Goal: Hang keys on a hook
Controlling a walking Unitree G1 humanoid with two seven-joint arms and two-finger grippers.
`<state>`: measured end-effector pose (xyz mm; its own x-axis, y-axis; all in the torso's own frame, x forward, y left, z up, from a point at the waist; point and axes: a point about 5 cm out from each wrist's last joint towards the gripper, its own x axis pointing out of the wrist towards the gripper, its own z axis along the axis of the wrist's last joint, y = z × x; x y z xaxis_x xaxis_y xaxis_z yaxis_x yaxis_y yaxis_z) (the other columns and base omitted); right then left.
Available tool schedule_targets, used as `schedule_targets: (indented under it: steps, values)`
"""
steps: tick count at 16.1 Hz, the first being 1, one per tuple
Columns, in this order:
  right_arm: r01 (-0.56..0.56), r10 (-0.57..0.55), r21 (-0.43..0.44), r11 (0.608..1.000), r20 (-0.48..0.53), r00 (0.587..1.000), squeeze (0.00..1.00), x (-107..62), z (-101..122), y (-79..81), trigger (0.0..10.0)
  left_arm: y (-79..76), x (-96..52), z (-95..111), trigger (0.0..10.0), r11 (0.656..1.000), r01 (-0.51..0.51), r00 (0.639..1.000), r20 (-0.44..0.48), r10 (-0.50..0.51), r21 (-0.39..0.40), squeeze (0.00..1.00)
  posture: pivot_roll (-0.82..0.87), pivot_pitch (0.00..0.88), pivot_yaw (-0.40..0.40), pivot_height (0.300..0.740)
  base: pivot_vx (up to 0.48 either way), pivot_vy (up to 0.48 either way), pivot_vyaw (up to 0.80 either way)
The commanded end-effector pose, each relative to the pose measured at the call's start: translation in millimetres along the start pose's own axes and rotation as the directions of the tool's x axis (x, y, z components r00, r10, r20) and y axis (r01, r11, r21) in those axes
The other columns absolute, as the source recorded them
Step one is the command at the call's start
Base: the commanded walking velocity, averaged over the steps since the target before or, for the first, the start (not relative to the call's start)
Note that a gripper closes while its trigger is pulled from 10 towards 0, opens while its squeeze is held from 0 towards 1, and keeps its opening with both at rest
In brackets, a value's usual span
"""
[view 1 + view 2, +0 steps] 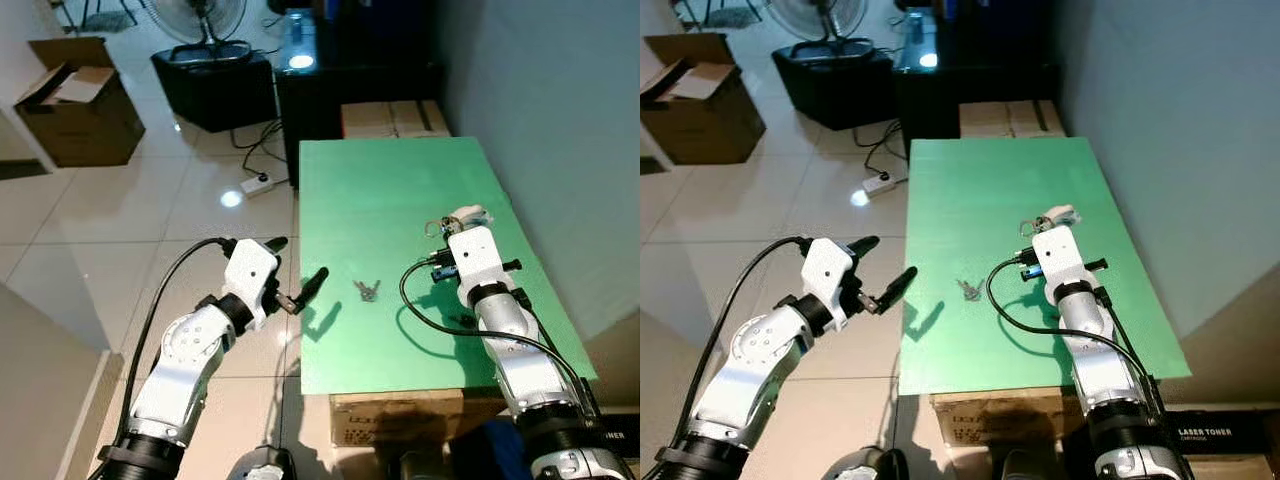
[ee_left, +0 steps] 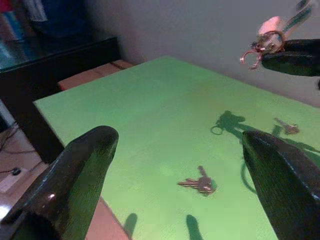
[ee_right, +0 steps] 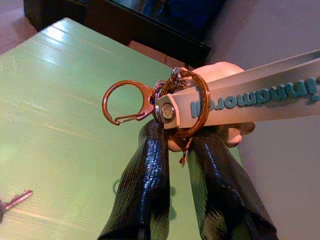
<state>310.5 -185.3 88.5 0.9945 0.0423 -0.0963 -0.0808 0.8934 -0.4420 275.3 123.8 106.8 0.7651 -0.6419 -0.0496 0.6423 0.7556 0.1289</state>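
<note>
Right end effector (image 3: pixel 175 145) clamped on keyring (image 3: pixel 182 102); left end effector (image 1: pixel 298 270) spread apart; keys (image 1: pixel 366 290) on green table (image 1: pixel 400 190).

A pale rubbery key tag (image 3: pixel 260 100), clamped between the fingers of the right end effector (image 3: pixel 177 137), carries raised teal letters, seen upside down; they seem to read "innamor", though the ends run out of sight. Under the near right corner of the table (image 1: pixel 940 375), a dark box (image 1: pixel 1220 432) bears white print reading "LASER TONER CARTRIDGE".
</note>
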Motion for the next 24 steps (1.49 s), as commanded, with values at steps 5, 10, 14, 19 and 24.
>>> schedule_targets:
  steps: [5, 10, 14, 19, 24]
  values:
    - [-0.115, 0.111, -0.027, 0.993, -0.112, 0.987, 0.0, 0.5, -19, 17.8, 10.0, -12.0, -6.3, -9, 10.0, 0.99, 0.136, 0.989, -0.071, -0.133, 0.045, 0.0, -0.07, 0.053, 0.088, 0.74, 0.0, 0.0, 0.0]
    - [-0.064, 0.063, 0.228, 0.972, 0.01, 0.998, 0.0, -0.1, -3, 11.4, 0.0, -5.6, -6.1, -13, 10.0, 0.996, 0.055, 0.995, -0.083, -0.05, 0.064, 0.0, -0.07, 0.046, 0.09, 0.74, 0.0, 0.0, 0.0]
    - [-0.004, -0.08, 0.504, 0.864, 0.144, 0.986, 0.0, -6.7, 32, -4.0, 0.0, 7.6, -5.5, 1, 10.0, 0.989, -0.119, 0.991, 0.049, 0.123, -0.083, 0.0, -0.09, 0.053, 0.074, 0.74, 0.0, 0.0, 0.0]
    - [-0.09, -0.028, 0.423, 0.902, 0.264, 0.964, 0.0, -32.1, 57, 2.3, 10.0, 15.1, -16.3, 7, 10.0, 0.95, -0.243, 0.963, 0.07, 0.26, -0.197, 0.0, -0.09, 0.037, 0.065, 0.74, 0.0, 0.0, 0.08]
    - [-0.178, 0.091, 0.385, 0.906, 0.234, 0.968, 0.0, -42.1, 55, 26.3, 10.0, 29.0, -22.2, 20, 10.0, 0.943, -0.321, 0.945, 0.037, 0.325, -0.081, 0.0, -0.07, 0.057, 0.055, 0.74, 0.0, 0.0, 0.8]
